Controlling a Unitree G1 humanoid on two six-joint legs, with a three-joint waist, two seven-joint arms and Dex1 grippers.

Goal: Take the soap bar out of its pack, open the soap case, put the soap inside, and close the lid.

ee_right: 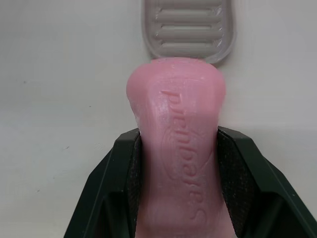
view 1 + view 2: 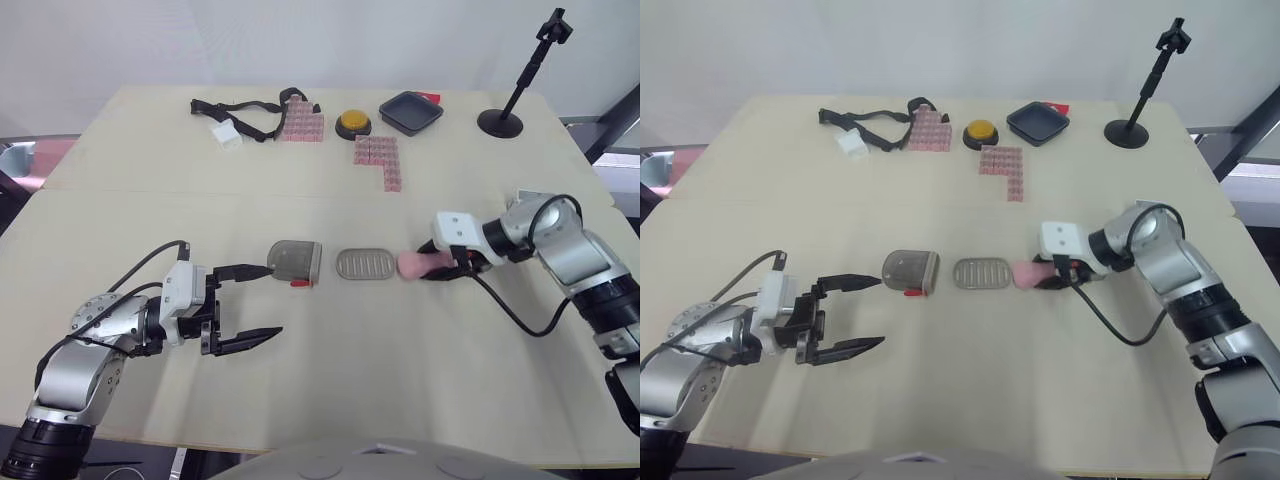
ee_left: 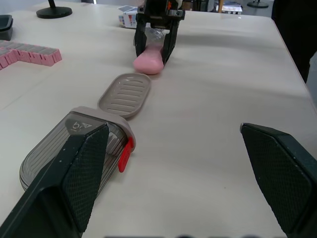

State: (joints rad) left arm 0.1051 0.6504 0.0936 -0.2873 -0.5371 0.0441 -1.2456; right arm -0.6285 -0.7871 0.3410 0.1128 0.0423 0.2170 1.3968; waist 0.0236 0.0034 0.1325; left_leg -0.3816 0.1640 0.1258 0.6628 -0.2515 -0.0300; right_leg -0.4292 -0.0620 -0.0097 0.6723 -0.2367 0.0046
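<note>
R gripper clenched on the pink soap bar - pads squeeze its two long sides and the rear half sits between the fingers, while the front half sticks out past the tips. Key relation: the ribbed case tray lies straight ahead of the R fingertips, just beyond the soap's free end. Soap's long axis runs along the fingers and lines up w/ the tray's long axis, so no twist looks needed, only a short push fwd and a set-down. In the R wrist view the soap's nose sits at the tray's near rim; can't tell whether it touches or hovers. Smoky cover w/ red latch lies further on past the tray's far end, apart from it, so the case reads as open. L gripper released, jaws spread wide, nothing in them - the cover is just ahead of its one finger, the other finger is over bare table. So R arm is nearer the tray and has the soap, and L arm is nearer the cover, prob the one for closing.
</note>
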